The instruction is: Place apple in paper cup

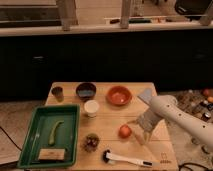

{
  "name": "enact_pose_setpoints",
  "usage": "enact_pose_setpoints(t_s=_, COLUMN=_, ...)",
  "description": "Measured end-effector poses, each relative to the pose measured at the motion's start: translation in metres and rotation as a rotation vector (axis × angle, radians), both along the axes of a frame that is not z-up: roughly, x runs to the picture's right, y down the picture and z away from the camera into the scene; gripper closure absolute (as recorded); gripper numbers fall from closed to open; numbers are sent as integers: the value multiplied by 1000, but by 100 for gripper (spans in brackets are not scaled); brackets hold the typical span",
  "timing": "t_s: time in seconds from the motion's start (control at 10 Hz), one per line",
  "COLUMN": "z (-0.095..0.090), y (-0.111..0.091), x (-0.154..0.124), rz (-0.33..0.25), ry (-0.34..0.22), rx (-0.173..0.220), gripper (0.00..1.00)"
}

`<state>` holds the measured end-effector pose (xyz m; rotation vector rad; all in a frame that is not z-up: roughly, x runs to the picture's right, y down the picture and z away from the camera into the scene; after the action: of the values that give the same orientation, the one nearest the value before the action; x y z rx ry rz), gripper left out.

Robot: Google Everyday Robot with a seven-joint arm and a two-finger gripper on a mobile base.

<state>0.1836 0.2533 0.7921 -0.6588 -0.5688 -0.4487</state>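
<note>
No readable text, label, brand or number anywhere. Small dark marks (162,161) at the bench (107,122) corner, below and right of the gripper (135,131): illegible. Gripper low over bench, just right of the apple (124,131). Paper cup (91,107), up-left of gripper: plain white, no print.

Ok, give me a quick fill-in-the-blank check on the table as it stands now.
The gripper is just to the ____ of the small round red-orange apple in the camera view. The apple is on the wooden table, not yet ____ the small white paper cup. A long green item lies in the ____ rectangular plastic tray.
Missing: right; in; green.
</note>
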Motion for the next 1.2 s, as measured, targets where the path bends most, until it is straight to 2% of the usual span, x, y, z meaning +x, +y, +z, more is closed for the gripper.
enact_pose_setpoints(t_s=0.9, z=-3, y=-10, x=-53, rz=-115, ry=-93, rx=38, gripper=20)
enact_pose_setpoints(t_s=1.0, z=-3, y=-10, x=-55, rz=-123, ry=-98, rx=40, gripper=22)
enact_pose_setpoints(t_s=1.1, z=-4, y=-9, x=-57, rz=-132, ry=-103, rx=41, gripper=30)
enact_pose_setpoints(t_s=1.2, z=-4, y=-9, x=-60, rz=-144, ry=-108, rx=45, gripper=42)
